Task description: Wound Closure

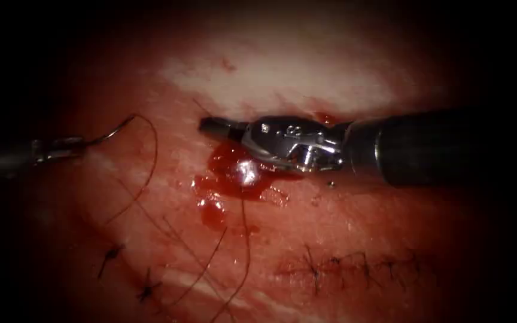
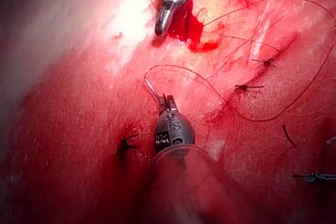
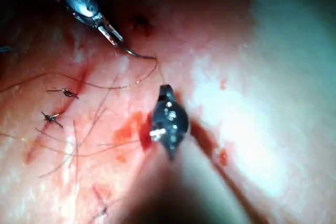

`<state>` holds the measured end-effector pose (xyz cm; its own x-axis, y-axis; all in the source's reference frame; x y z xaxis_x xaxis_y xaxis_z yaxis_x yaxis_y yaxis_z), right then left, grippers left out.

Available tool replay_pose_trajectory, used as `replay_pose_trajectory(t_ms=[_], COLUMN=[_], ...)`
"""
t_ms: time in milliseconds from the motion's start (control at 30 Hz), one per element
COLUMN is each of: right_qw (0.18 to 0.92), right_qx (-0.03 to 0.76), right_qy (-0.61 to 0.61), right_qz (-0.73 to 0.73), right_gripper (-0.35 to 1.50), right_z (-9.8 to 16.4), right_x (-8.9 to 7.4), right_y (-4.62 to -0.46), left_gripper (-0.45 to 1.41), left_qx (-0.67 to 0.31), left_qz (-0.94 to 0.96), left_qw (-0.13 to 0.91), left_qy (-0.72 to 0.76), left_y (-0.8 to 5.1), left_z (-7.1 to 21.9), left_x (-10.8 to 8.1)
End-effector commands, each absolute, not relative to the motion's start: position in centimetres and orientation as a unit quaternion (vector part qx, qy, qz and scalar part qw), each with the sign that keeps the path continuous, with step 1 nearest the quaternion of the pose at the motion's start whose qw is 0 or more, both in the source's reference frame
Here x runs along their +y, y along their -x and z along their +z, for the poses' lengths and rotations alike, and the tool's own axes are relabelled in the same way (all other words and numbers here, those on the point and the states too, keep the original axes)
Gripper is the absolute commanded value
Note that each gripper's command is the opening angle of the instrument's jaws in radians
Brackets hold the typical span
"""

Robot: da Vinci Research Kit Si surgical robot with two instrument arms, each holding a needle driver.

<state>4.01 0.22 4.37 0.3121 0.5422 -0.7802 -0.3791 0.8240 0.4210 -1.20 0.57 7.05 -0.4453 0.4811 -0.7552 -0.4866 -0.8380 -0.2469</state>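
One needle (image 1: 115,128) (free of the tissue (image 1: 342,227)) is clamped near its end by the left tool (image 1: 82,143); the right tool (image 1: 207,125) is closed, holding a thread end, over one red fluid pool (image 1: 234,179).

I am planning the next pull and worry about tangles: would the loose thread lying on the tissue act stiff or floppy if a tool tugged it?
Probably floppy: the thread lies in slack curves on the tissue. It looks very fine, so likely light. It may cling, since red fluid wets the surface. The left tool holds the needle; the right tool holds a thread end.
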Motion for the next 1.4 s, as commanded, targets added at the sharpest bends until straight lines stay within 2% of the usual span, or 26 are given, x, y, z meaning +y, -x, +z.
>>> replay_pose_trajectory(t_ms=[33, 467, 500, 533, 567, 600, 633, 700, 767, 900, 1033, 1067, 1100, 1300, 1400], right_qw=[0.809, 0.807, 0.805, 0.803, 0.800, 0.800, 0.800, 0.800, 0.800, 0.801, 0.801, 0.801, 0.801, 0.801, 0.801], right_qx=[0.511, 0.515, 0.516, 0.518, 0.521, 0.520, 0.517, 0.514, 0.513, 0.510, 0.511, 0.511, 0.511, 0.511, 0.509], right_qy=[-0.075, -0.059, -0.053, -0.046, -0.041, -0.037, -0.030, -0.024, -0.020, -0.017, -0.018, -0.018, -0.018, -0.020, -0.020], right_qz=[0.281, 0.283, 0.287, 0.291, 0.294, 0.297, 0.302, 0.307, 0.310, 0.314, 0.312, 0.312, 0.312, 0.311, 0.313], right_gripper=[-0.35, -0.35, -0.27, -0.03, 0.27, 0.42, 0.62, 0.78, 0.83, 0.86, 0.86, 0.86, 0.86, 0.86, 0.88], right_z=[4.33, 4.13, 4.13, 4.12, 4.11, 4.10, 4.09, 4.07, 4.06, 4.05, 4.05, 4.05, 4.05, 4.03, 3.98], right_x=[0.21, 0.36, 0.36, 0.37, 0.38, 0.39, 0.39, 0.39, 0.38, 0.36, 0.34, 0.34, 0.33, 0.32, 0.33], right_y=[-4.05, -4.04, -4.03, -4.02, -3.99, -3.97, -3.94, -3.89, -3.83, -3.72, -3.70, -3.70, -3.70, -3.67, -3.60], left_gripper=[-0.45, -0.45, -0.45, -0.45, 0.04, 0.52, 0.84, 1.13, 1.23, 1.33, 1.35, 1.30, 1.11, 0.96, 0.93], left_qx=[0.001, -0.003, -0.003, -0.003, -0.004, -0.004, -0.006, -0.016, -0.018, -0.028, -0.036, -0.040, -0.036, -0.006, -0.020], left_qz=[0.850, 0.850, 0.849, 0.849, 0.849, 0.849, 0.848, 0.842, 0.840, 0.836, 0.835, 0.834, 0.838, 0.871, 0.872], left_qw=[0.285, 0.292, 0.292, 0.293, 0.293, 0.293, 0.296, 0.313, 0.318, 0.335, 0.338, 0.341, 0.333, 0.257, 0.262], left_qy=[0.443, 0.440, 0.439, 0.439, 0.439, 0.439, 0.439, 0.439, 0.438, 0.435, 0.433, 0.432, 0.432, 0.420, 0.413], left_y=[1.25, 1.33, 1.34, 1.35, 1.37, 1.38, 1.38, 1.37, 1.37, 1.35, 1.33, 1.31, 1.30, 1.42, 1.47], left_z=[7.11, 7.08, 7.08, 7.09, 7.09, 7.10, 7.10, 7.10, 7.08, 6.94, 6.74, 6.70, 6.65, 6.57, 6.58], left_x=[0.55, 0.78, 0.80, 0.83, 0.87, 0.89, 0.90, 0.90, 0.87, 0.79, 0.84, 0.86, 0.88, 0.82, 0.77])
